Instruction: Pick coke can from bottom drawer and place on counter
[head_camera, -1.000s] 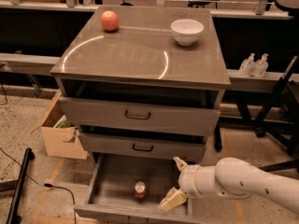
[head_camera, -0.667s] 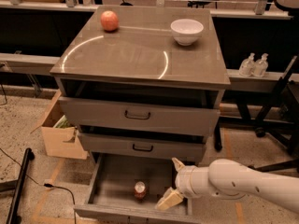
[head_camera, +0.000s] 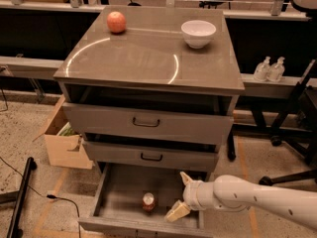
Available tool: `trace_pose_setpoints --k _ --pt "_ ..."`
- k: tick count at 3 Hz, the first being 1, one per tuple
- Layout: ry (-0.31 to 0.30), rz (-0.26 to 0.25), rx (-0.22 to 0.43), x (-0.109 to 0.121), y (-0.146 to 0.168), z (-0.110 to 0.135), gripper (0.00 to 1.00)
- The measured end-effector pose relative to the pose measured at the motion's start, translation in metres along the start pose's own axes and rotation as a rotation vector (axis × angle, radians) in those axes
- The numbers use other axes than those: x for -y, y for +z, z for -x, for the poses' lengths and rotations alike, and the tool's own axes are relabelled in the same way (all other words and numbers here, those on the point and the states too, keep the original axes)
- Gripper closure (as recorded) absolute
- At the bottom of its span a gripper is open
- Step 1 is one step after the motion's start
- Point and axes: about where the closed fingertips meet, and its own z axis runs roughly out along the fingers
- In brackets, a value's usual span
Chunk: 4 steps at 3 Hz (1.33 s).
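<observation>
Tool (head_camera: 181, 195) nearer coke can (head_camera: 148, 201), over bottom drawer (head_camera: 123, 186)

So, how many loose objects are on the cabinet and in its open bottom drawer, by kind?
Round orange-red fruit, on glossy grey counter: 1
White round bowl, on counter: 1
Small red coke can, in grey bottom drawer: 1
Total: 3
Open gripper beside the can.

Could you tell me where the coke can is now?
The small red coke can stands in the open grey bottom drawer, near its front, just left of the white gripper.
</observation>
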Motion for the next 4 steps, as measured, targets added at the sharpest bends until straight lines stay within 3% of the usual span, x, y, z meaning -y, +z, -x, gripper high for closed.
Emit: trace_pose_setpoints --k 1,2,4 --pt "0.01 0.033 0.044 0.006 0.038 -0.031 0.0" --pt "0.042 0.032 0.082 0.018 0.095 -0.073 0.0" --pt "0.069 0.021 0.103 0.023 0.117 -0.092 0.0"
